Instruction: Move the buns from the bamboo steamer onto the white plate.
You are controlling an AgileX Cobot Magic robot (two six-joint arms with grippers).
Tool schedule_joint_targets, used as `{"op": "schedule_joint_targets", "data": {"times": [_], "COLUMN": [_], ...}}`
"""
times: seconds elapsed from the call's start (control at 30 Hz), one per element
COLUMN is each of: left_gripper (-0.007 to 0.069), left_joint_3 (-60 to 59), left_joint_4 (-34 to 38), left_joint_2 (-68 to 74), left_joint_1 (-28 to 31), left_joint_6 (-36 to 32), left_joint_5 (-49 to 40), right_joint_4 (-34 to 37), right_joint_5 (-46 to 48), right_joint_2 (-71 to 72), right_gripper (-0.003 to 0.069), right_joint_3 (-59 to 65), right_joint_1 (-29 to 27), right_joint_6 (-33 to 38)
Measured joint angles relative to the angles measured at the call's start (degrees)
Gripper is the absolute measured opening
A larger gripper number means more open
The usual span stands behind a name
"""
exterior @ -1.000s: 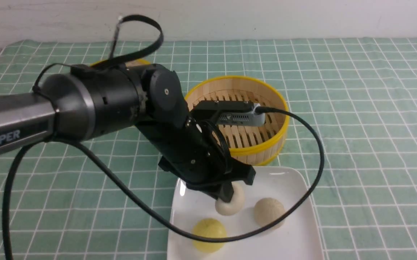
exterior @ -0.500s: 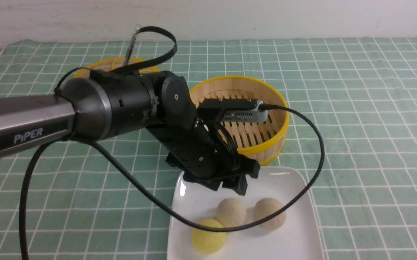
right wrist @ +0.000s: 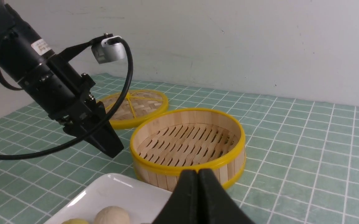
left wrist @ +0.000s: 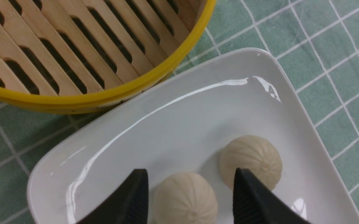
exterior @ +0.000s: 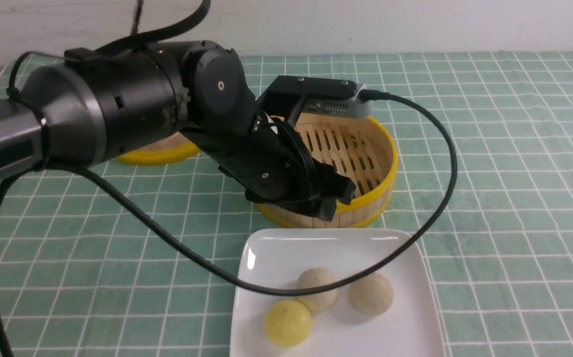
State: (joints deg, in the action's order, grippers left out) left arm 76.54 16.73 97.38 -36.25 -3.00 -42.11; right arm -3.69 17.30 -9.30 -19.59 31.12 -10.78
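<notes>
Two pale cream buns (exterior: 317, 290) (exterior: 370, 293) lie side by side on the white plate (exterior: 336, 248), free of any grip. My left gripper (exterior: 333, 198) hangs open above the near rim of the bamboo steamer (exterior: 365, 148), well above the plate. In the left wrist view its fingers (left wrist: 244, 193) stand wide apart over one bun (left wrist: 185, 199), with the other bun (left wrist: 250, 160) beside it on the plate (left wrist: 167, 133). The steamer (left wrist: 73, 46) holds nothing on its slatted floor. My right gripper (right wrist: 199, 174) is shut and empty, near the steamer (right wrist: 187, 140); the front view does not show it.
A brighter yellow bun (exterior: 287, 322) sits at the plate's near left, touching one cream bun. The flat woven lid (exterior: 157, 151) lies left of the steamer, partly behind my left arm. A black cable (exterior: 445, 148) loops from the wrist camera over the plate. Green checked cloth covers the table.
My left gripper opened and let go of a bun on the plate. It then rose and drew back toward the steamer. The bun settled against the yellow bun.
</notes>
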Motion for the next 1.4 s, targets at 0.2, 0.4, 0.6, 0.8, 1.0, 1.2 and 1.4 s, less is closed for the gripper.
{"op": "schedule_joint_targets", "data": {"times": [0.2, 0.4, 0.6, 0.8, 1.0, 1.2, 1.4], "left_gripper": [0.0204, 0.0015, 0.0001, 0.0001, 0.0001, 0.0001, 0.0001], "left_joint_3": [0.01, 0.01, 0.01, 0.01, 0.01, 0.01, 0.01], "left_joint_4": [-0.49, -2.83, -3.87, -4.26, -6.13, -10.91, -20.23], "left_joint_2": [0.00, 0.00, 0.00, 0.00, -0.82, -9.60, -21.70], "left_joint_1": [0.00, 0.00, 0.00, 0.00, 0.00, 0.00, 0.00], "left_joint_6": [0.00, 0.00, 0.00, 0.00, 0.00, 1.74, 8.65], "left_joint_5": [1.29, 1.37, 1.32, 1.31, 0.81, -0.99, -6.41], "right_joint_4": [0.00, 0.00, 0.00, 0.00, -0.11, -0.45, -0.69], "right_joint_5": [-0.15, -0.15, -0.24, -1.73, -1.20, 3.83, 4.65], "right_joint_2": [0.00, 0.00, 0.00, 1.31, 5.71, 9.74, 9.87], "right_gripper": [-0.0010, -0.0008, -0.0006, -0.0002, 0.0001, 0.0003, 0.0007], "right_joint_3": [0.00, 0.00, 0.18, 3.91, 14.22, 20.60, 20.43], "right_joint_1": [0.00, 0.00, 0.00, -1.92, -12.40, -20.22, -25.09], "right_joint_6": [0.00, 0.01, 0.01, 0.01, 0.01, 0.01, 0.01]}}
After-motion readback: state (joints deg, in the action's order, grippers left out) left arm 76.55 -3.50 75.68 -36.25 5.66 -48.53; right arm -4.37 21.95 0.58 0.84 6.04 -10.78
